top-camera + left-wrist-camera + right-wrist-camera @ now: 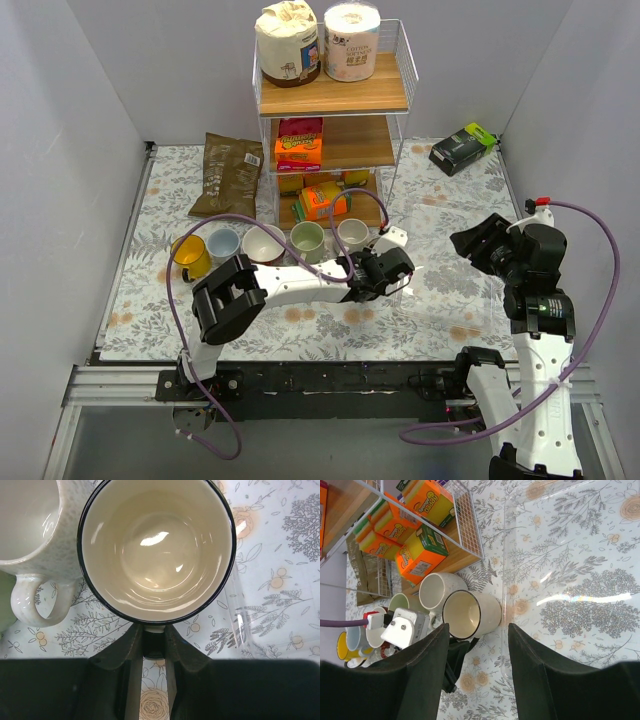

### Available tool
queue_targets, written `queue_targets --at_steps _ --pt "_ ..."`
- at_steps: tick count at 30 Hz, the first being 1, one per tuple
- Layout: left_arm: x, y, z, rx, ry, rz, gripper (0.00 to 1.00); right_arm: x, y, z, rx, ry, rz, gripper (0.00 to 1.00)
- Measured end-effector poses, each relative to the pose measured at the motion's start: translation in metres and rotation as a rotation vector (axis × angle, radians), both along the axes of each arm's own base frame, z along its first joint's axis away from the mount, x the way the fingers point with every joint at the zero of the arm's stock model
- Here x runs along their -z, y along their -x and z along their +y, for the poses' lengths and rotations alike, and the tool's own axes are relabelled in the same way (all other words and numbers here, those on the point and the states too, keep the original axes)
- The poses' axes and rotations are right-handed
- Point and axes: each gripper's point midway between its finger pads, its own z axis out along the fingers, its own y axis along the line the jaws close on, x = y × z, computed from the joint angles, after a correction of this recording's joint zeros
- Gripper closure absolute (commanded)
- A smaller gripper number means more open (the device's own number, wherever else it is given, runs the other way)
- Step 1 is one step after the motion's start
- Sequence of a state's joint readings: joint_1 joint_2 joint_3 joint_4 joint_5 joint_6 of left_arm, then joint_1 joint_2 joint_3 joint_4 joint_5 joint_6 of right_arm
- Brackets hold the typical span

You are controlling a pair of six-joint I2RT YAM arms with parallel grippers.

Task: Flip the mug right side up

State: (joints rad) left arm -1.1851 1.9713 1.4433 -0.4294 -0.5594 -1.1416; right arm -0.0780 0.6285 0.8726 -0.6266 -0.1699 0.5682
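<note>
Left claw (pixel 154 636) clamped on upright mug (pixel 156 555) (dark rim); right claw (pixel 479 627) half open, empty.

Speckled mug (pixel 40 535) crowds the mug (pixel 157 550); tabletop (pixel 280 580) opposite open.

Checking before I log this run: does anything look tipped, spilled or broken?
Nothing stands out. The black-rimmed mug is mouth up, its handle pinched by the left hand, beside the white mug. No spill or damage shows.
</note>
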Motion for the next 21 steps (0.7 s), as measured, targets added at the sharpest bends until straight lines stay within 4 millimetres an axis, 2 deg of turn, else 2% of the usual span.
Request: queue_targets --at_steps 7,14,16,20,21 --pt "-0.001 0.002 -0.008 0.021 0.021 0.019 1.00 0.001 0.000 0.000 0.000 0.002 0.004 0.43" --pt "0.000 -0.005 -0.030 0.035 0.055 0.014 1.00 0.001 0.000 0.000 -0.002 0.004 0.005 0.43" --pt "0.000 -0.009 -0.034 0.030 0.063 0.012 0.88 0.001 0.000 0.000 -0.003 0.004 0.005 0.43" --pt "0.001 -0.015 -0.038 0.017 0.070 0.004 0.71 0.002 0.000 0.000 -0.003 0.004 0.006 0.43" --pt "0.001 -0.016 -0.038 0.014 0.071 0.002 0.63 0.002 0.000 0.000 -0.003 0.004 0.007 0.43"
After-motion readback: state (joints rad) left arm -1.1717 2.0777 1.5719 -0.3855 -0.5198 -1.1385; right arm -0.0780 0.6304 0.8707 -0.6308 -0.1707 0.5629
